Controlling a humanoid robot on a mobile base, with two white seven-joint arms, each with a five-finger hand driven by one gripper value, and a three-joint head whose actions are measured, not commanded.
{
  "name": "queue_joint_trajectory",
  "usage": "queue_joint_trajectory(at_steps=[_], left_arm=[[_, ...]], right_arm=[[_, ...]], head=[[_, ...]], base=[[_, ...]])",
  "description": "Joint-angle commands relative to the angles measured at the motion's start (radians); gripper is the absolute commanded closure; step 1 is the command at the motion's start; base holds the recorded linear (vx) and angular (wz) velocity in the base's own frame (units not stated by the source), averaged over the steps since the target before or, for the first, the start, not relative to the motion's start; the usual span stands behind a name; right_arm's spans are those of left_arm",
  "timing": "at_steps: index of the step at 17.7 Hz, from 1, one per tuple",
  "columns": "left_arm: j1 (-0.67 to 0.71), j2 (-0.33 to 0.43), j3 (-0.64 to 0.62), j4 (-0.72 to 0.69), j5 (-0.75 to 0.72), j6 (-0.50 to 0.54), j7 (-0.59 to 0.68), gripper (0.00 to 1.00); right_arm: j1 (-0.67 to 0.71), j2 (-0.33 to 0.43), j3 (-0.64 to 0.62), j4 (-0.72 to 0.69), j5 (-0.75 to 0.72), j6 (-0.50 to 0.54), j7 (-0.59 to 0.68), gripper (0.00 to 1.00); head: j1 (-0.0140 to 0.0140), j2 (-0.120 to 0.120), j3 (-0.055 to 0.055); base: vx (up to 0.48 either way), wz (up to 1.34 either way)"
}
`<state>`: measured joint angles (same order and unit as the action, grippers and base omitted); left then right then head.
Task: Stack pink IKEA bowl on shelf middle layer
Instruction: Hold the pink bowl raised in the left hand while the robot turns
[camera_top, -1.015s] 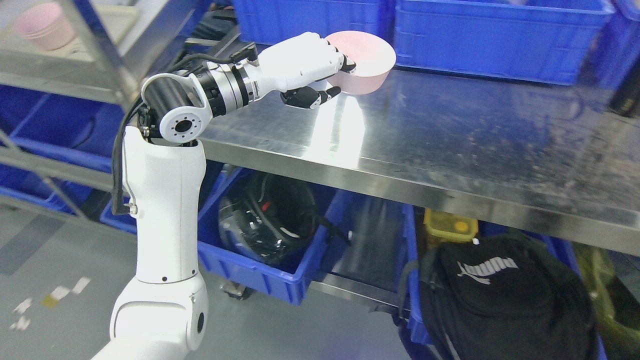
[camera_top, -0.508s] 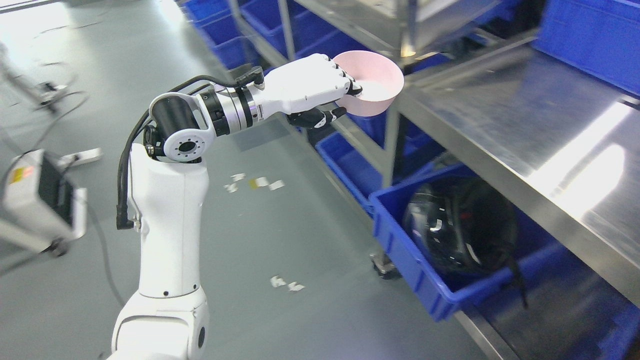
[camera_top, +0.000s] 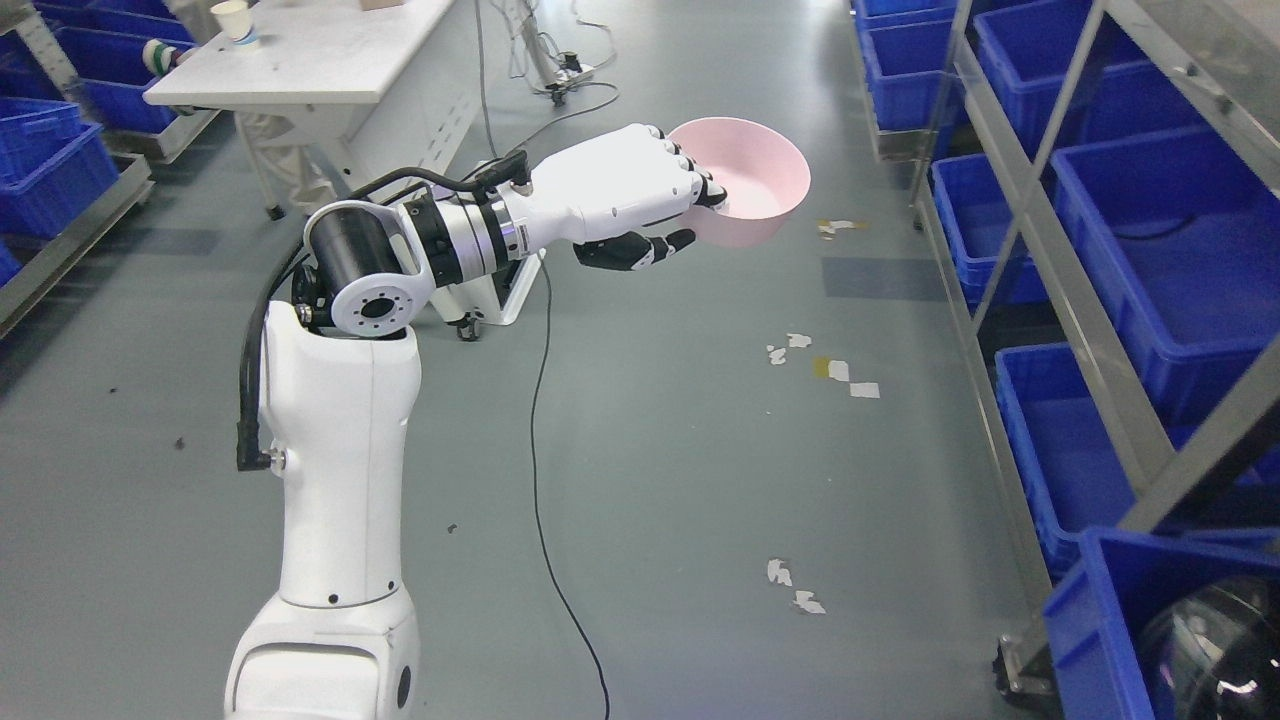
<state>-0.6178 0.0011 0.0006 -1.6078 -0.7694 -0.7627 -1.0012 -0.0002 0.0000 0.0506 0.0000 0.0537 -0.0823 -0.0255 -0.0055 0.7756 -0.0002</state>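
Note:
My left hand (camera_top: 672, 215) is shut on the near rim of a pink bowl (camera_top: 752, 196) and holds it upright in the air over the grey floor, at upper middle of the head view. The fingers curl over the rim and the thumb presses from below. The left arm comes up from the lower left. A metal shelf rack (camera_top: 1060, 250) runs along the right edge, well to the right of the bowl. The right arm is out of view.
Blue bins (camera_top: 1150, 220) fill the rack on the right, one at the bottom right holding a dark helmet (camera_top: 1210, 650). A white table (camera_top: 300, 60) stands at the upper left with a paper cup. A black cable (camera_top: 540, 470) and paper scraps lie on the floor.
The whole view has swung left, from the steel shelf top to the open aisle, so the camera has turned. The left hand keeps the same hold on the pink bowl, now away from the shelf.

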Motion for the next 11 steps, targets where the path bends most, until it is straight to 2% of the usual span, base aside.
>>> queue_joint_trajectory(at_steps=[1,7,11], left_arm=[[0.004,0.016,0.032,-0.006,0.002,0.01,0.001,0.98],[0.004,0.016,0.036,-0.006,0.004,0.013,0.003,0.98],[0.004,0.016,0.041,-0.006,0.004,0.013,0.001,0.98]], right_arm=[[0.023,-0.017,0.0,-0.017,0.0,-0.001,-0.001,0.0],[0.023,-0.017,0.0,-0.017,0.0,-0.001,-0.001,0.0],[0.023,-0.017,0.0,-0.017,0.0,-0.001,-0.001,0.0]], head=[[0.0,0.0,0.0],[0.0,0.0,0.0],[0.0,0.0,0.0]], base=[[0.156,0.5],[0.224,0.33],[0.309,-0.07]])
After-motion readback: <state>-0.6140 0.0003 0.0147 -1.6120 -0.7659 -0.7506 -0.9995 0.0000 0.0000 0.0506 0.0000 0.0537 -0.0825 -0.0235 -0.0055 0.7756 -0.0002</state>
